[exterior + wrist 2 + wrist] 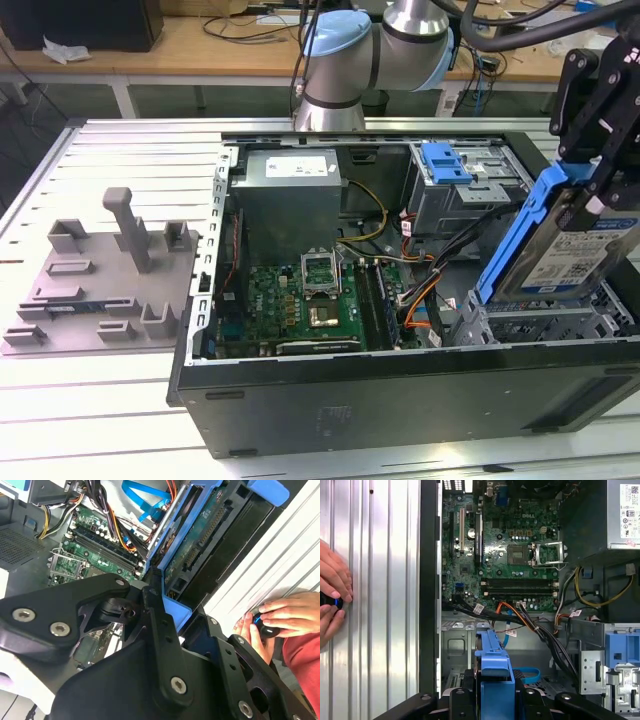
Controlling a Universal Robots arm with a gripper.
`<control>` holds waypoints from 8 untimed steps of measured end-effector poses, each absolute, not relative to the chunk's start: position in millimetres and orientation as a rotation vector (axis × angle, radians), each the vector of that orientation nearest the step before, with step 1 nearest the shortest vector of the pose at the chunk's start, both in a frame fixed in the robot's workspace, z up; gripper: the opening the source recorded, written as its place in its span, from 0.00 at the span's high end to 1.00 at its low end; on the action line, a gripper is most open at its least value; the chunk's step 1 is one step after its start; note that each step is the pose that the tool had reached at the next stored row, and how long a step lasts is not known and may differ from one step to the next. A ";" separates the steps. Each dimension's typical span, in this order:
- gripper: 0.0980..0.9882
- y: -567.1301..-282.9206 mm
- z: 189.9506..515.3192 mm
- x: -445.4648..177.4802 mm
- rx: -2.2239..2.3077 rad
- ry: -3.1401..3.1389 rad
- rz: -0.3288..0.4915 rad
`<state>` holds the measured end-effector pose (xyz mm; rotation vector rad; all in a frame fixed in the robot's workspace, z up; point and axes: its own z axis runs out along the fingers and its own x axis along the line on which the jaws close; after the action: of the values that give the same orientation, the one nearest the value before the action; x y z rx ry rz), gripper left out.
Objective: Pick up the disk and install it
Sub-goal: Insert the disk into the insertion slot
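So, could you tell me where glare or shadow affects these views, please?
Exterior view: even light, no glare on the disk in the gripper. First wrist view: bright streaks of reflection on the ribbed table; the computer case wall is a dark band. Second wrist view: the ribbed table is washed out nearly white, and the motherboard is well lit.

Bright, even light falls from overhead in all my views. In the first wrist view the ribbed tabletop [380, 580] shines with pale streaks of glare, while the motherboard [505, 555] is evenly lit. In the exterior view the computer case [400, 400] holds soft shadow along its inner walls. In the second wrist view my pincer [185, 615] reads near-black.
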<state>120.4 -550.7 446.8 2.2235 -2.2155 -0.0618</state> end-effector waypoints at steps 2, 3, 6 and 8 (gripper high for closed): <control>0.70 -550.8 446.1 120.5 2.224 -2.215 -0.062; 0.70 -550.8 445.8 120.5 2.224 -2.215 -0.062; 0.70 -550.7 444.3 120.5 2.223 -2.215 -0.061; 0.70 -550.8 443.2 120.5 2.223 -2.215 -0.062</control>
<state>120.5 -550.8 443.2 2.2233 -2.2154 -0.0617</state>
